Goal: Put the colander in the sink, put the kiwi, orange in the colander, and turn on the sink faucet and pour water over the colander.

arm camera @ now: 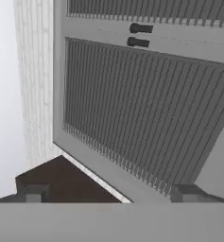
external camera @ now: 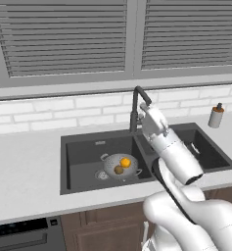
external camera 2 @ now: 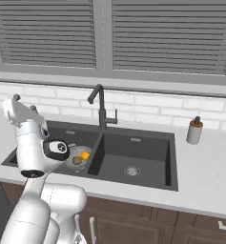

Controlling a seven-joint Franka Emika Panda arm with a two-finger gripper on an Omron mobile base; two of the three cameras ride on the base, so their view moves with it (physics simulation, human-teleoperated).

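1. Already sitting in the left basin of the dark grey double-basin sink (external camera: 83,147): the round silvery perforated metal colander (external camera: 118,166), with the small bright orange-yellow round orange (external camera: 125,162) and the small dull brown oval kiwi (external camera: 118,170) inside.
2. Likely left to do: turning on the tall dark grey sink faucet (external camera 2: 101,110) with the bent spout, standing at the far edge between the basins.
3. Risk: spout angled away from the colander, so water could miss the left basin unless swung over.
4. Risk: small side lever easy to overshoot or to shove with the wrist instead of the fingers.
5. Gripper (external camera: 146,109) raised beside the faucet stem, pointing toward the slatted grey window shutters (arm camera: 142,108); fingers (arm camera: 33,193) spread wide apart, holding nothing, touching nothing visible.
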